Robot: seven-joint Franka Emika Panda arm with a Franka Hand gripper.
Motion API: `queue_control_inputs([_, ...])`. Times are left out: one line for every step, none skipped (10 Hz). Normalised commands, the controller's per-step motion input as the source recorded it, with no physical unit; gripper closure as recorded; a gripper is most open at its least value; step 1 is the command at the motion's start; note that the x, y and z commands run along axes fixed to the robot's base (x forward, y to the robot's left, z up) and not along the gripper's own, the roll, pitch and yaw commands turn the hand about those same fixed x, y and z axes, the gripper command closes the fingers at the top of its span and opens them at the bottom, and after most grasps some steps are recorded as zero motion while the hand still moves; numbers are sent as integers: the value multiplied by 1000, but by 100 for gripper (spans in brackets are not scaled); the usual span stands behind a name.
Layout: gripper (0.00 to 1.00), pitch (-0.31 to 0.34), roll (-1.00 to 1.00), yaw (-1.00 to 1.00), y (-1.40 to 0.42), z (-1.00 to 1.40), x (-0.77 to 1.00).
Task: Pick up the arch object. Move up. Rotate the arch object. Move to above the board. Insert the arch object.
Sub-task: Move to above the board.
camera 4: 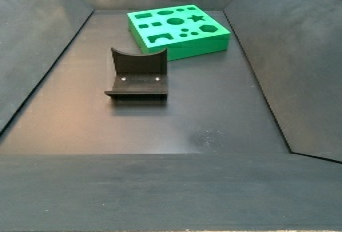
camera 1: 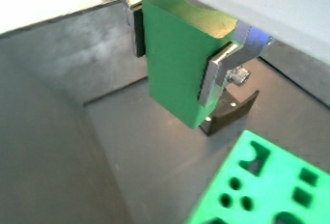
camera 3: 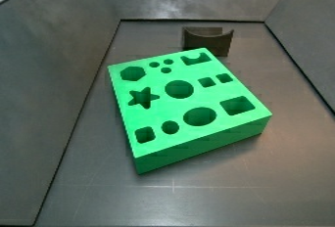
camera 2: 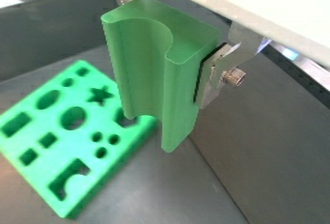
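Observation:
The arch object (camera 1: 175, 69) (camera 2: 149, 78), a bright green block with a curved groove along one side, sits between the fingers (camera 1: 219, 70) (camera 2: 214, 73) of my gripper (camera 1: 178, 59) (camera 2: 161, 64), which is shut on it in both wrist views. It hangs in the air, off the floor. The board (camera 1: 213, 207) (camera 2: 37, 170), a green slab with shaped holes, lies on the floor below and to one side of the held block. Both side views show the board (camera 3: 197, 145) (camera 4: 201, 44) but neither the gripper nor the arch object.
The dark fixture (camera 3: 210, 38) (camera 4: 136, 76) stands on the floor apart from the board; in a wrist view the fixture (camera 1: 230, 112) lies below the held block. Sloping dark walls (camera 4: 40, 66) enclose the grey floor (camera 4: 187, 116).

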Motion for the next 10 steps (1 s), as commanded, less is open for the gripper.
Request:
queue_control_inputs([100,55,-15,1000,-1000,184,402])
queue_control_inputs([100,60,-14,1000,-1000,185,405])
queue_control_inputs([100,64,-17,1000,-1000,191,416])
queue_control_inputs([100,70,-14,1000,-1000,192,428])
queue_control_inputs([100,77,-10,1000,-1000,197,444])
queue_control_inputs([100,88,-4,1000,-958,189,472])
queue_control_inputs([100,101,5,1000,-670,132,369])
queue_control_inputs([100,116,16,1000,-348,78,242])
queue_control_inputs([100,118,24,1000,-216,49,167])
queue_control_inputs([100,121,30,1000,-164,39,130])
